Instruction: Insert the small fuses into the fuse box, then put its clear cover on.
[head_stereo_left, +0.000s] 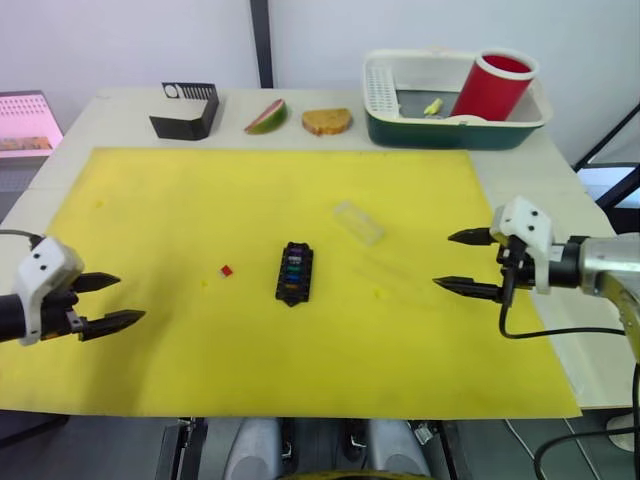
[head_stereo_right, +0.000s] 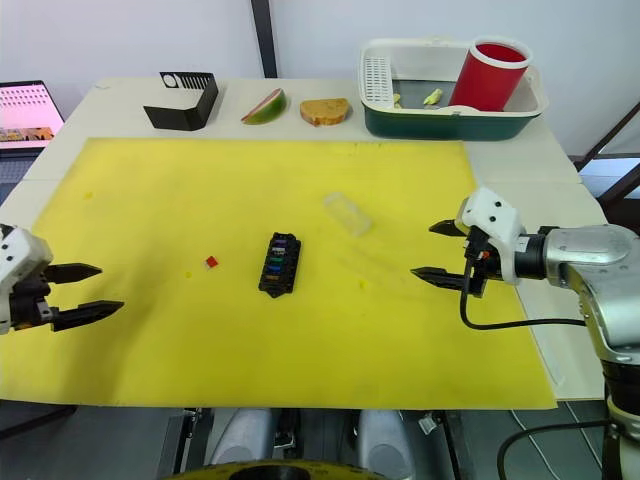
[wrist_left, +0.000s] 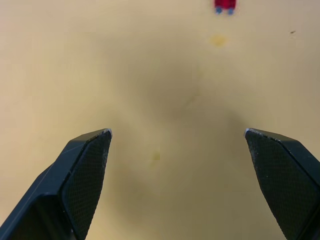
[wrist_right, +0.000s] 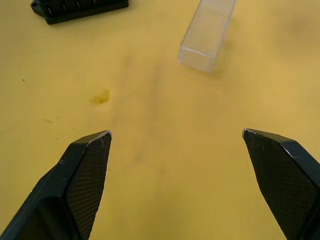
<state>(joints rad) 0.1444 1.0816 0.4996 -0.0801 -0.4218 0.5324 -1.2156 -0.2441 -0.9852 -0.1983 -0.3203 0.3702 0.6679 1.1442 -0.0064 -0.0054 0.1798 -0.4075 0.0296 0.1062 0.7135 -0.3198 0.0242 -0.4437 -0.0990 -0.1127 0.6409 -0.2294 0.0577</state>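
Mid-mat on yellow surface (head_stereo_left: 150, 200): fuse box (head_stereo_left: 295, 272), coloured fuses seated in slots. Just left of box, apart: lone red fuse (head_stereo_left: 227, 270), lying loose. Up-right of box, near: clear cover (head_stereo_left: 358, 221), lying flat, off box. Left edge: left claw (head_stereo_left: 108, 301), wide, empty, above mat. Right side: right claw (head_stereo_left: 461, 261), wide, empty, well apart from cover.

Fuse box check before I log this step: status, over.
Both grippers, left and right, open and empty. Fuse box on yellow mat, several fuses seated; red fuse loose beside it. Clear cover still off. Nothing blocking.
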